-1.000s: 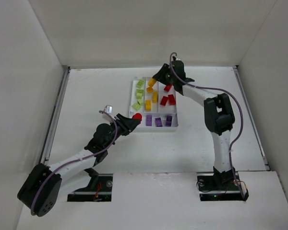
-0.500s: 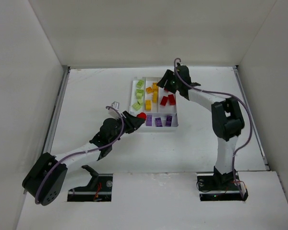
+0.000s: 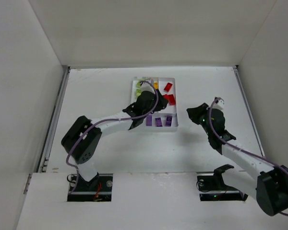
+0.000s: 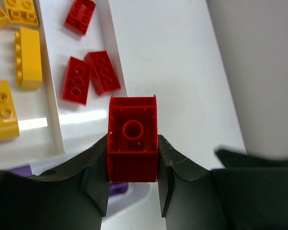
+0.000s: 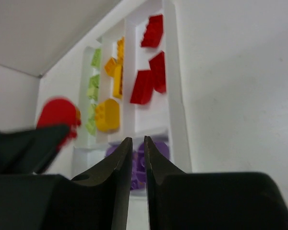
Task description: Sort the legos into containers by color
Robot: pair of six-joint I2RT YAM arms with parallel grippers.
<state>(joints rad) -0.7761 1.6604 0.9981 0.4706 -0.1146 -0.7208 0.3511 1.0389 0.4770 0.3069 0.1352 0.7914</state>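
White walls (image 3: 134,28) stand on three sides of a white, matte table (image 3: 96,96). A grey rail (image 3: 55,115) runs along the table's edge, well to the left of the tray.

The white tray (image 3: 176,103) lies on the far middle part of the table. The left arm (image 3: 110,122) reaches over the tray from its near-left side. The right arm (image 3: 240,153) is bent to the right of the tray and apart from it.

The left gripper (image 4: 133,158) hangs above the tray, and its jaws are clamped on one red brick (image 4: 132,139), at the right rim beside the red section. The right gripper (image 5: 133,143) is just right of the tray's near corner, with its fingers pressed almost together and nothing between them.

In the tray, the green bricks (image 5: 93,81) are in the left long section, the yellow-orange bricks (image 4: 28,57) in the middle one, the red bricks (image 4: 91,79) in the right one, and the purple bricks (image 3: 158,122) in the crosswise section at the near end.
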